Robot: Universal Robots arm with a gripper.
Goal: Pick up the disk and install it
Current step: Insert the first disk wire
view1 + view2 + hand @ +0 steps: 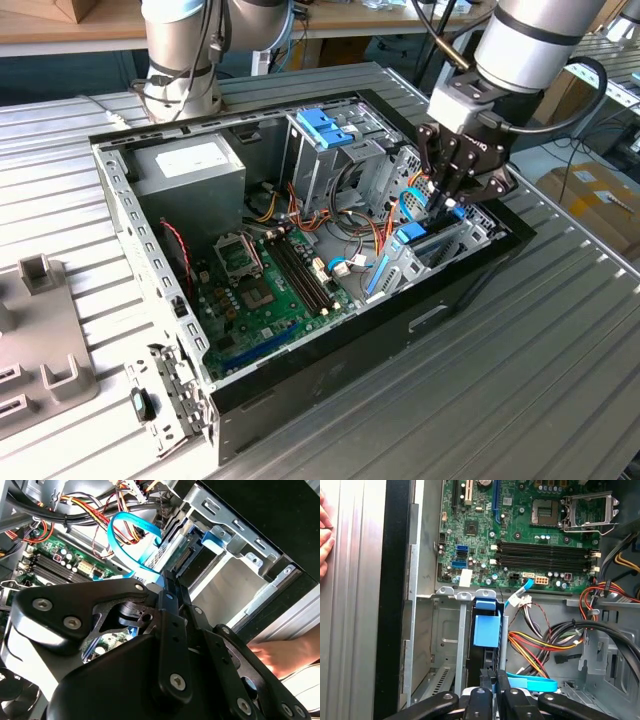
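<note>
The flat grey metal disk in its bright blue plastic carrier sat nearly home in the grey metal drive bay, at the exterior view's right. The gripper was at its end, fingers together.

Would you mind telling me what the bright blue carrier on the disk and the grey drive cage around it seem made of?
The bright blue carrier looks like moulded plastic: uniform colour, soft sheen. The grey drive cage looks like bare sheet metal: stamped holes, folded edges.

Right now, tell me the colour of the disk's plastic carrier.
The carrier is bright blue, clearest in the first wrist view.
</note>
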